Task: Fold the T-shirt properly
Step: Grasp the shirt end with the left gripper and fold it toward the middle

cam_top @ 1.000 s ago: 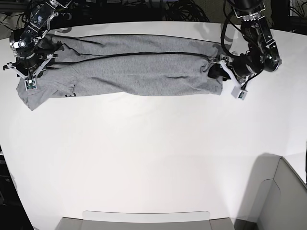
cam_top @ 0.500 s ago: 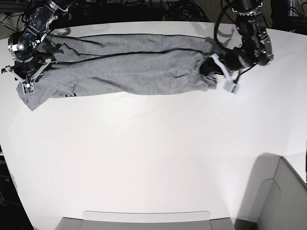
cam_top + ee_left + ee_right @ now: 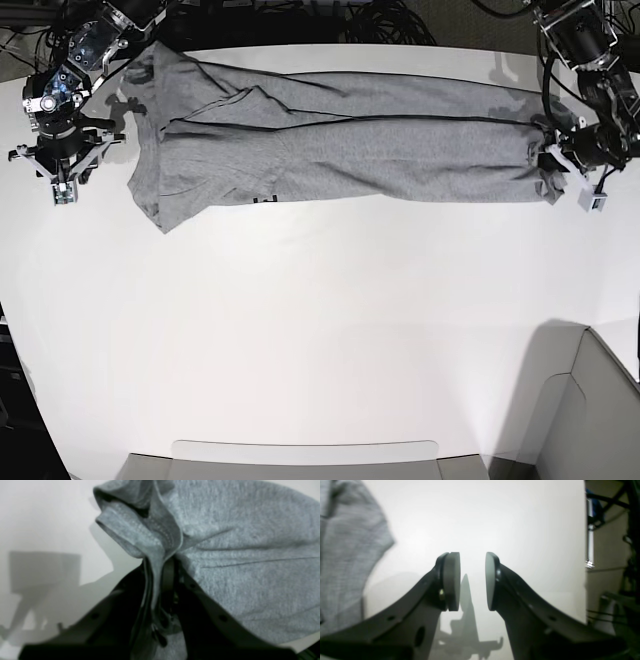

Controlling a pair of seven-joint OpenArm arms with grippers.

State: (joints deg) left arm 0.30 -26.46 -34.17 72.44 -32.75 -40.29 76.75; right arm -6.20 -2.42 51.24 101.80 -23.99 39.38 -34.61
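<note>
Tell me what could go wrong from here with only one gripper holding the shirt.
The left gripper pinches only a thin bunched edge of the T-shirt, so a further pull may slip it free. The right gripper is open beside the cloth, leaving that end loose to drag and skew across the table.

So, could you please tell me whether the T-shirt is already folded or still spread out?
Partly folded: the T-shirt lies as a long, narrow, layered band across the table, its end pinched in the left gripper.
</note>
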